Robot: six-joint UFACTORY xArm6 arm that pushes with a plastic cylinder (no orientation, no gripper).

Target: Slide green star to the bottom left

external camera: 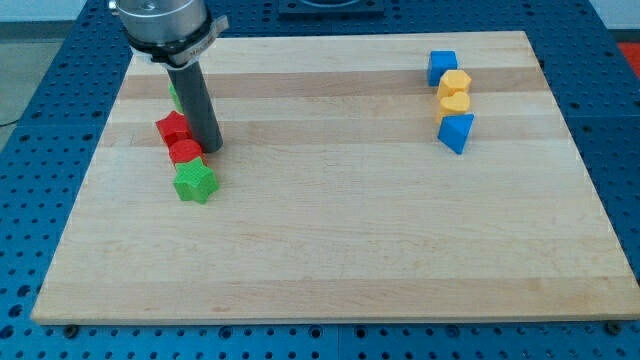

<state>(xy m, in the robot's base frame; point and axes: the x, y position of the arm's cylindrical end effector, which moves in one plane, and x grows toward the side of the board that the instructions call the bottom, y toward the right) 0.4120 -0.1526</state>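
Note:
The green star [194, 182] lies on the wooden board [330, 230] at the view's left, a little above mid-height. A red cylinder [185, 152] touches its top edge, and a red star [172, 128] sits just above that. My tip [210, 148] stands on the board just right of the red cylinder and up-right of the green star. A second green block [174, 93] shows partly behind the rod, its shape hidden.
At the view's upper right stand a blue cube [442, 67], two yellow blocks [454, 83] [453, 103] and a blue triangular block [456, 132] in a column. The board lies on a blue perforated table [620, 120].

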